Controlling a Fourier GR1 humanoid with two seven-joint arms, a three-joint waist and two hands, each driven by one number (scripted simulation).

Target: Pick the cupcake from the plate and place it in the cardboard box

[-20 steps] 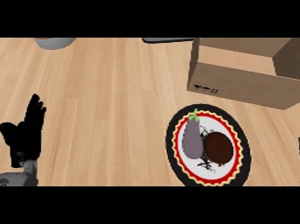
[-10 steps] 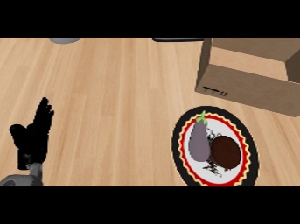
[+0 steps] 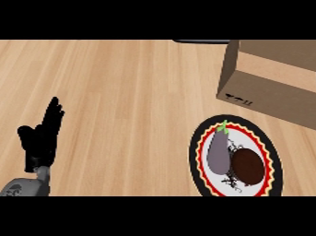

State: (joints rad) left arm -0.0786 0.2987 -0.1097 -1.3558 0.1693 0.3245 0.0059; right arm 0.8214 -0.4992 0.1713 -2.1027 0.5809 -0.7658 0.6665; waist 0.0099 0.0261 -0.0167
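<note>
Two things sit on the plate (image 3: 202, 138), a round one with a black rim and a red and yellow zigzag border, lying at the lower right of the wooden counter (image 3: 119, 83): a grey-purple eggplant (image 3: 218, 151) with a green stem on its left half, and touching it on the right a dark brown cupcake (image 3: 247, 166). Nothing is holding the cupcake, so I judge the pick has not begun; this is the very start of the reach. Only the left hand (image 3: 41, 138) shows, at the lower left on its grey forearm, well apart from the plate, with fingers straight and together pointing up the counter, thumb out to the side, gripping nothing. It looks to be resting there. The right hand is nowhere in view. The cardboard box (image 3: 276, 92) stands just beyond the plate at the upper right, its top open and a side wall standing at the right. By my reckoning the next move calls for a hand, most likely the right since the plate lies on that side, to come in over the cupcake with fingers spread, close round it without nudging the eggplant, then lift it up over the box's near wall.
</note>
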